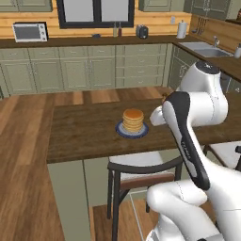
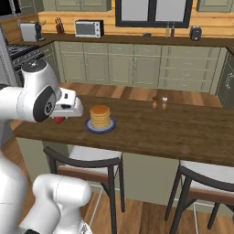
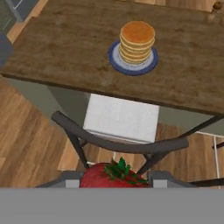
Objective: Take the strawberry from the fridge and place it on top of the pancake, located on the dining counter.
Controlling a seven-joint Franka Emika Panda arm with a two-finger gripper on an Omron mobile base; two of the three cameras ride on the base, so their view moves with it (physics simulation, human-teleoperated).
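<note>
hand (image 3: 113, 181) was nearly closed on strawberry (image 3: 111, 176) | short of pancake (image 3: 137, 41) | risk: early release drops berry onto stool (image 3: 120, 120)

Home kitchen — green cabinets (image 1: 89, 70), microwave (image 1: 29, 32), sink (image 1: 203, 49), likely a toaster (image 2: 30, 31), stools (image 2: 87, 167) at dining counter (image 2: 173, 132)

Soft, even light fills the rendered kitchen, bright with no glare and no single clear source. The dining counter (image 1: 84, 132) has a matte dark top with only a faint sheen. A thin, soft shadow rings the plate under the pancake (image 3: 137, 41). The chair (image 3: 120, 131) casts no sharp shadow on the floor. The base views are slightly soft and low in detail, the far cabinets at 12 o'clock blurring a little. In the hand view, the strawberry (image 3: 114, 176) at 6 o'clock looks crisp and saturated.
</note>
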